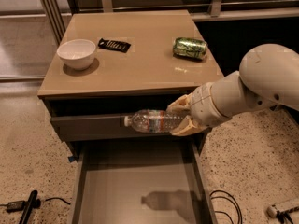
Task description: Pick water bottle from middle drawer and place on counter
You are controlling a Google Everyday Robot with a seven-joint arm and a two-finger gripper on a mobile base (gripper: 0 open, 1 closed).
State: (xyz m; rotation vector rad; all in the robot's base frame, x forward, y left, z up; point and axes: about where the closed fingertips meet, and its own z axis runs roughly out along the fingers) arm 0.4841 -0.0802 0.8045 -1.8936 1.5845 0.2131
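Fingers point(183, 128) of tan two-finger gripper point(179, 117) pinched shut on base end of small clear ribbed plastic water bottle point(152, 121); bottle horizontal, cap left, airborne over wide grey middle drawer point(135, 185), clear of its walls; probably bound for glossy beige counter point(140, 69) above.

Speckled terrazzo floor point(252, 162) gleams on both sides. Past the counter point(140, 69) far edge stand metal window frames point(50, 8). Black cables point(225, 203) trail beyond its front-right corner. Warm, dim light.
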